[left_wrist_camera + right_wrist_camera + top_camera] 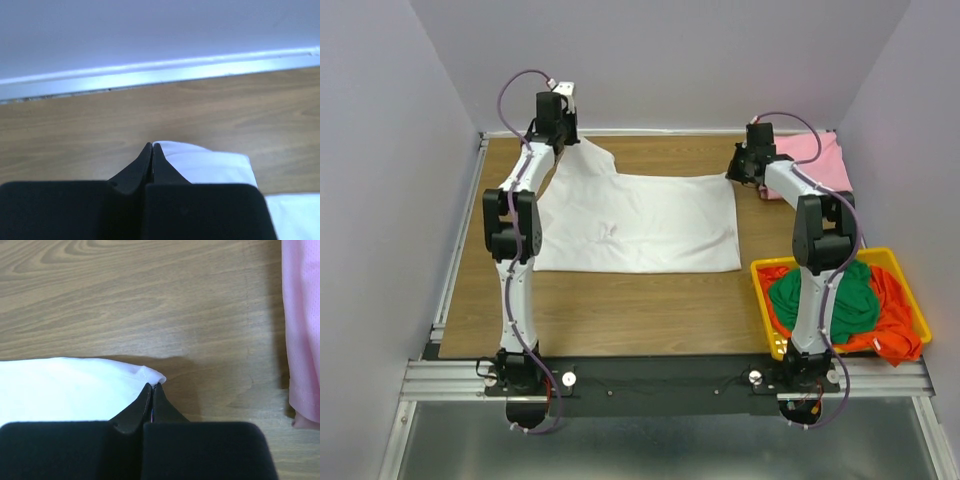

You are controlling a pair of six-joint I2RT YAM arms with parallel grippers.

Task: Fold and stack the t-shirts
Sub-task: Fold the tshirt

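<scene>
A white t-shirt (pixel 640 225) lies spread on the wooden table. My left gripper (pixel 563 138) is shut on its far left corner, which shows in the left wrist view (pixel 210 165). My right gripper (pixel 735 172) is shut on its far right corner, seen in the right wrist view (pixel 75 387). A folded pink t-shirt (pixel 812 158) lies at the far right and also shows in the right wrist view (pixel 302 330). Green (pixel 840 300) and orange (pixel 895 320) t-shirts lie bunched in the basket.
A yellow plastic basket (pixel 905 275) stands at the near right beside the right arm. A metal rail (pixel 160 75) runs along the table's far edge under the back wall. Side walls close in left and right.
</scene>
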